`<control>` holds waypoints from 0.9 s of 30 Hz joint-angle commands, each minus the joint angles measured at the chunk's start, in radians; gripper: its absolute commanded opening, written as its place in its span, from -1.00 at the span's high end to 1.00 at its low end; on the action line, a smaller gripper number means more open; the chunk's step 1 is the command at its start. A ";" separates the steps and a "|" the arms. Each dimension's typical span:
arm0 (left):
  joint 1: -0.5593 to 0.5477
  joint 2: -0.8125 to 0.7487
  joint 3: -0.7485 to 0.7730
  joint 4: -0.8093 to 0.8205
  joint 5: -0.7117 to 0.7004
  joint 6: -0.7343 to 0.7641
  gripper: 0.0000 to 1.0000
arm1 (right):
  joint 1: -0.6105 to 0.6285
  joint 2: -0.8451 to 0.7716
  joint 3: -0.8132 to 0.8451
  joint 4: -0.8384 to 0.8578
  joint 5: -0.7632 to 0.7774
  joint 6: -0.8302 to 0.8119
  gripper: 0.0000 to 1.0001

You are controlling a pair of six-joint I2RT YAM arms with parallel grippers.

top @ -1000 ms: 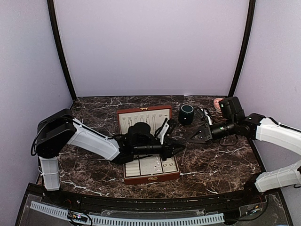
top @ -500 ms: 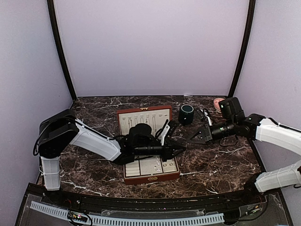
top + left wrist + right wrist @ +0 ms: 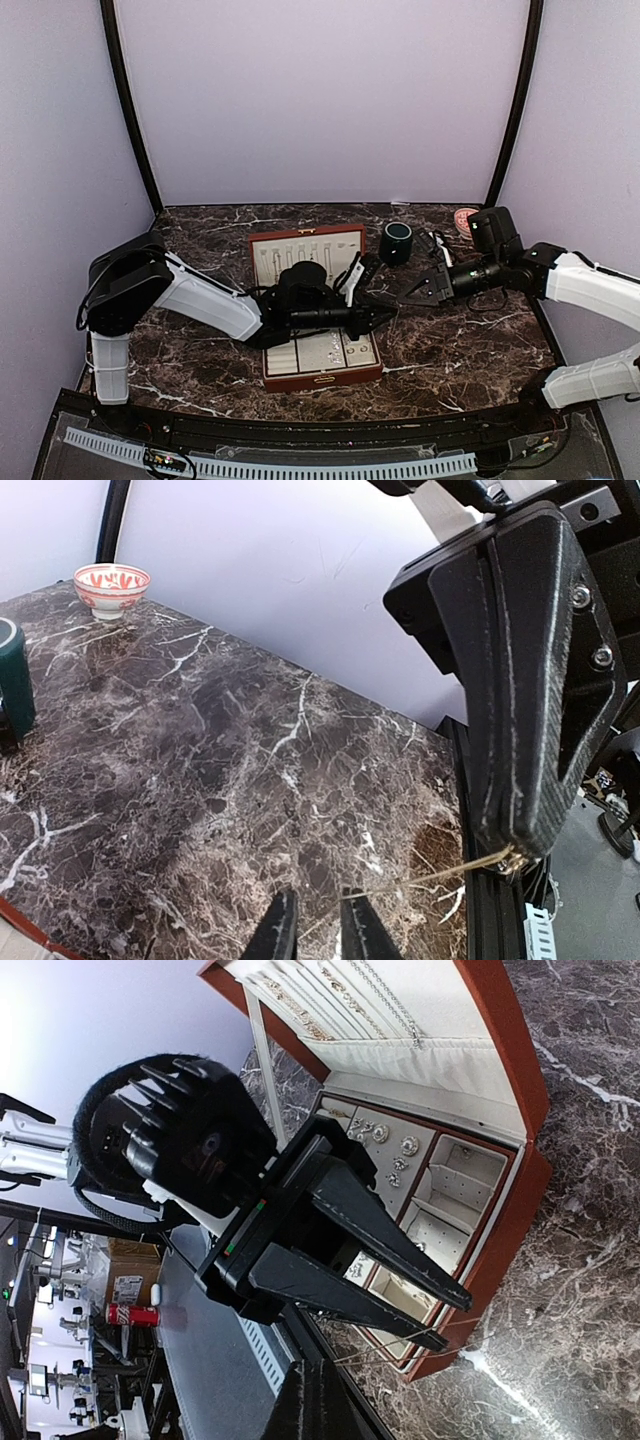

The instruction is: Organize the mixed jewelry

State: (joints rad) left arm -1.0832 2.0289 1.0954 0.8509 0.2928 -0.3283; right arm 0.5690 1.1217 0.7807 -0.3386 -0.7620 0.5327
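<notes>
Both arms have shifted a bit. Now the right gripper (image 3: 409,296) pinches the thin chain (image 3: 430,878); the left gripper (image 3: 388,314), jaws a little apart, touches it by the box's (image 3: 300,381) right edge.

Robot lab: lilac-walled booth (image 3: 320,100), marble table (image 3: 470,340), cluttered workroom (image 3: 60,1360) beyond.

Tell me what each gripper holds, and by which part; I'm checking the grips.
A thin chain stretches between them. The right gripper pinches one end. The other end meets the left gripper; whether it is pinched there cannot be told.
</notes>
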 commanded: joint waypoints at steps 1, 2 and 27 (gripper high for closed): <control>-0.005 -0.002 0.021 0.005 -0.032 0.000 0.66 | -0.002 -0.021 -0.014 0.033 -0.020 0.002 1.00; -0.006 -0.002 0.020 0.005 -0.037 -0.002 0.67 | -0.001 -0.022 -0.015 0.033 -0.021 0.002 1.00; -0.006 0.021 0.043 0.091 0.109 -0.012 0.24 | -0.003 -0.016 -0.006 0.026 0.008 -0.002 1.00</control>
State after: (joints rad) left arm -1.0832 2.0518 1.1137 0.8978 0.3683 -0.3374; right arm 0.5690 1.1179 0.7700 -0.3367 -0.7624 0.5335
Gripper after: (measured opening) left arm 0.395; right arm 0.008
